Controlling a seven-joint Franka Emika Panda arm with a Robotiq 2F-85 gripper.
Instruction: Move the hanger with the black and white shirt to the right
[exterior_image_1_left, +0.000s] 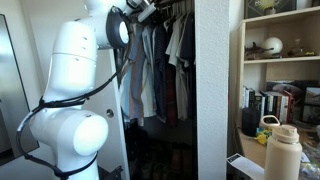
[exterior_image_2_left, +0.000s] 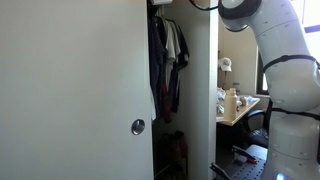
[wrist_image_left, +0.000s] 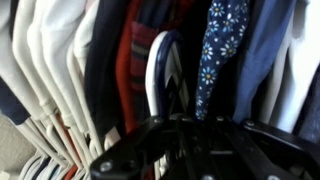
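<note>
Arm: white, glossy, rounded shells are seen in both exterior views.
Joint cap: a dark round disc is set into the upper shell.
Cable: 1 black line is looped around the lower shell.
Gripper: black, matte.

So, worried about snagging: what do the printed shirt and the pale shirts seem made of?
The black and white shirt looks like thin matte cloth, probably woven: soft folds, small white print. The pale shirts look like light matte fabric too, hanging in smooth pleats; blur hides the weave.
</note>
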